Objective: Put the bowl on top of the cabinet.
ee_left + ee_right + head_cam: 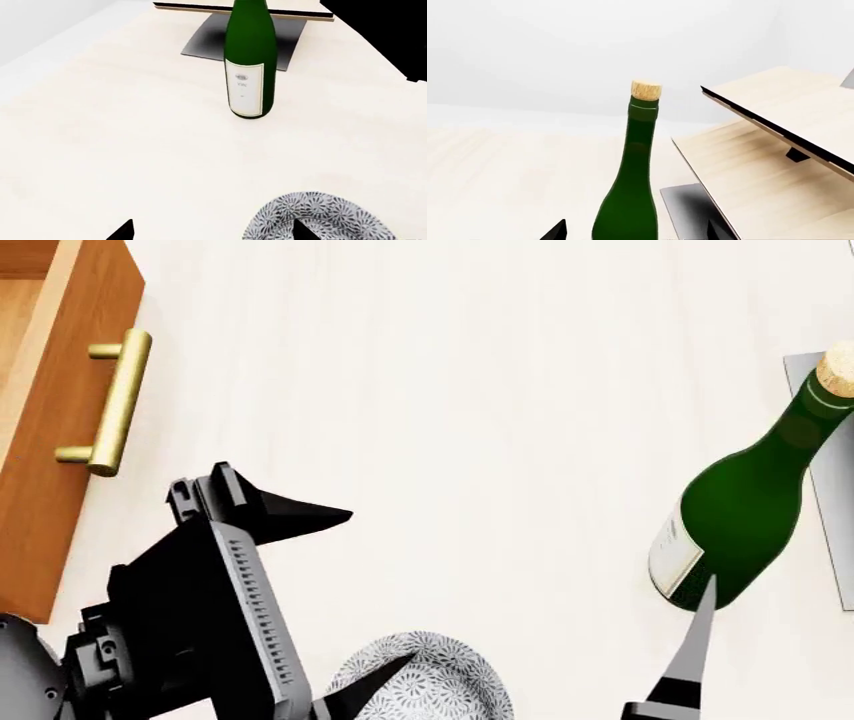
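A: Nearest first. Left hand (340, 605), low over the pale surface (467, 440) near its near edge. Fingers spread wide, one finger (300, 512) clear of everything, the other tip down at the rim of the bowl (434, 680).

B: Holding it?

A: No. Jaws wide, nothing between them but bare surface and the bowl's edge. Left wrist view agrees: bowl (320, 217) beside one fingertip, speckled white, upright on the surface.

B: Right hand?

A: Only one slim finger (687, 660) shows in the head view, its tip just before the bottle's base. In the right wrist view two dark tips sit well apart on either side of the green bottle (630, 200). Spread wide, not touching it that I can see.

B: Farther out?

A: Green bottle (741, 505) standing upright, corked, white label, toward the right edge. Behind it the pale wood rack (774, 130) on a dark grey base (243, 42). At the far left edge, the cabinet (60, 420), orange-brown, brass bar handle (114, 400), well apart from the bowl.
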